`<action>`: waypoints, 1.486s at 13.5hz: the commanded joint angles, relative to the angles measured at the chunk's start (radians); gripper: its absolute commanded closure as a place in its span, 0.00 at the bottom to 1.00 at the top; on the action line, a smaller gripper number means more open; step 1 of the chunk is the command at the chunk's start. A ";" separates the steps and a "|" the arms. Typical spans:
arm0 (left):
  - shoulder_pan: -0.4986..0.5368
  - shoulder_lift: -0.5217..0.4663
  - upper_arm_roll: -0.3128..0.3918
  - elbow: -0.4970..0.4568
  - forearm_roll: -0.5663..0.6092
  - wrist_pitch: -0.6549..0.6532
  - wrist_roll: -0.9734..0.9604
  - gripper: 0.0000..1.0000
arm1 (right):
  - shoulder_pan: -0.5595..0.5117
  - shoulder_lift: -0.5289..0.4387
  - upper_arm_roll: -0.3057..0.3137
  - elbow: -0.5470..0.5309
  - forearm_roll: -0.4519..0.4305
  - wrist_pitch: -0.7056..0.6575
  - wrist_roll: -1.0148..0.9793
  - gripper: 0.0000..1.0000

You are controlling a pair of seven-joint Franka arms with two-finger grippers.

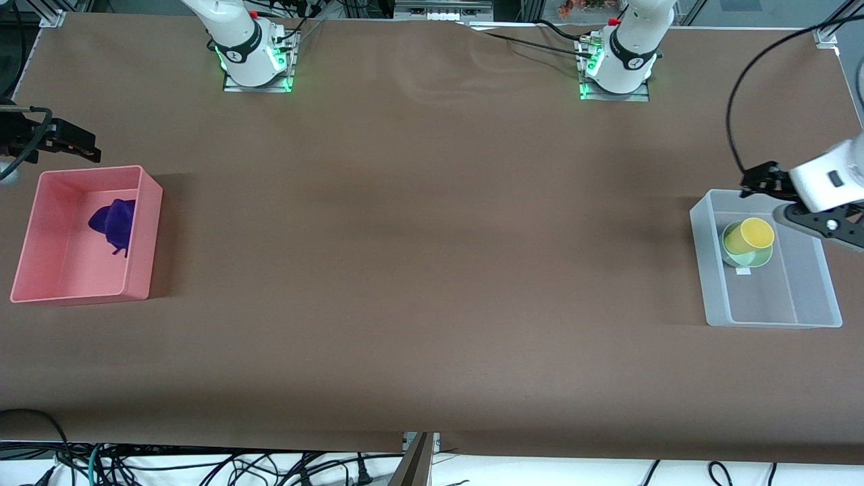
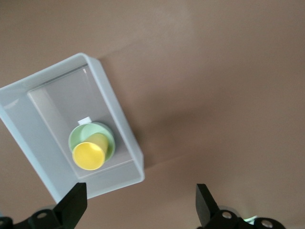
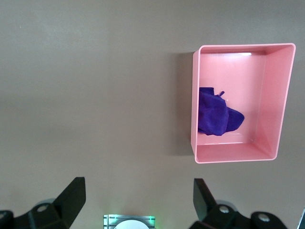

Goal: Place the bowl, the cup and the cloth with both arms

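The cloth point(image 1: 115, 225) lies bunched in a pink bin point(image 1: 145, 236) that sits on the brown counter point(image 1: 418, 270) near the edge at the right arm's end. It rests against the bin wall that faces the middle of the counter, toward the bin's end nearer the robot bases. In the right wrist view the cloth point(image 3: 217, 115) shows as a deep purple heap on the pink bin's point(image 3: 276, 114) floor.

The bowl point(image 1: 746, 253) stands in a clear bin point(image 1: 709, 270) near the edge at the left arm's end, in the part of that bin nearer the bases. The cup point(image 1: 756, 234) lies tilted in the bowl, its mouth up and toward the front camera. The left wrist view shows the cup point(image 2: 89, 152) inside the bowl point(image 2: 107, 136).

The right gripper point(image 1: 71, 145) hangs above the counter beside the pink bin's end nearer the bases; its fingers point(image 3: 71, 195) are spread wide apart and hold nothing. The left gripper point(image 1: 759, 179) hangs over the clear bin's corner nearest the bases, its fingers point(image 2: 74, 202) likewise wide apart and empty
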 commanded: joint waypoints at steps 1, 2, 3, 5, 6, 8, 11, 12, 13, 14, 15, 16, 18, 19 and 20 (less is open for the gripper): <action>0.010 0.020 -0.054 0.087 -0.018 -0.063 -0.093 0.00 | 0.003 0.005 -0.001 0.020 0.009 -0.018 0.009 0.00; 0.008 0.020 -0.060 0.122 -0.044 -0.092 -0.092 0.00 | 0.003 0.005 -0.001 0.020 0.009 -0.018 0.009 0.00; 0.005 -0.012 -0.045 0.125 -0.088 -0.094 -0.085 0.00 | 0.003 0.005 -0.001 0.020 0.009 -0.018 0.009 0.00; -0.070 -0.046 0.038 0.124 -0.116 -0.100 -0.088 0.00 | 0.003 0.009 -0.001 0.021 0.009 -0.018 0.009 0.00; -0.210 -0.075 0.190 0.113 -0.141 -0.097 -0.087 0.00 | 0.003 0.009 -0.001 0.021 0.009 -0.018 0.009 0.00; -0.402 -0.129 0.419 0.052 -0.217 -0.091 -0.093 0.00 | 0.001 0.009 -0.001 0.021 0.009 -0.018 0.009 0.00; -0.685 -0.230 0.706 -0.108 -0.215 -0.018 -0.104 0.00 | 0.003 0.010 -0.001 0.021 0.008 -0.016 0.008 0.00; -0.713 -0.274 0.738 -0.191 -0.215 0.042 -0.107 0.00 | 0.003 0.010 -0.001 0.021 0.008 -0.015 0.008 0.00; -0.719 -0.301 0.748 -0.239 -0.215 0.082 -0.105 0.00 | 0.001 0.010 -0.001 0.021 0.008 -0.015 0.008 0.00; -0.718 -0.302 0.757 -0.243 -0.215 0.084 -0.098 0.00 | 0.001 0.010 -0.001 0.021 0.008 -0.015 0.008 0.00; -0.718 -0.302 0.766 -0.240 -0.213 0.087 -0.089 0.00 | 0.001 0.010 -0.001 0.021 0.008 -0.016 0.006 0.00; -0.718 -0.302 0.766 -0.234 -0.212 0.088 -0.091 0.00 | 0.001 0.010 -0.001 0.021 0.008 -0.018 0.006 0.00; -0.716 -0.299 0.766 -0.227 -0.207 0.088 -0.102 0.00 | 0.001 0.010 -0.001 0.021 0.008 -0.018 0.006 0.00; -0.716 -0.296 0.766 -0.226 -0.210 0.090 -0.105 0.00 | 0.001 0.010 -0.001 0.021 0.008 -0.018 0.006 0.00; -0.716 -0.293 0.766 -0.226 -0.216 0.090 -0.108 0.00 | 0.001 0.010 -0.001 0.021 0.008 -0.018 0.006 0.00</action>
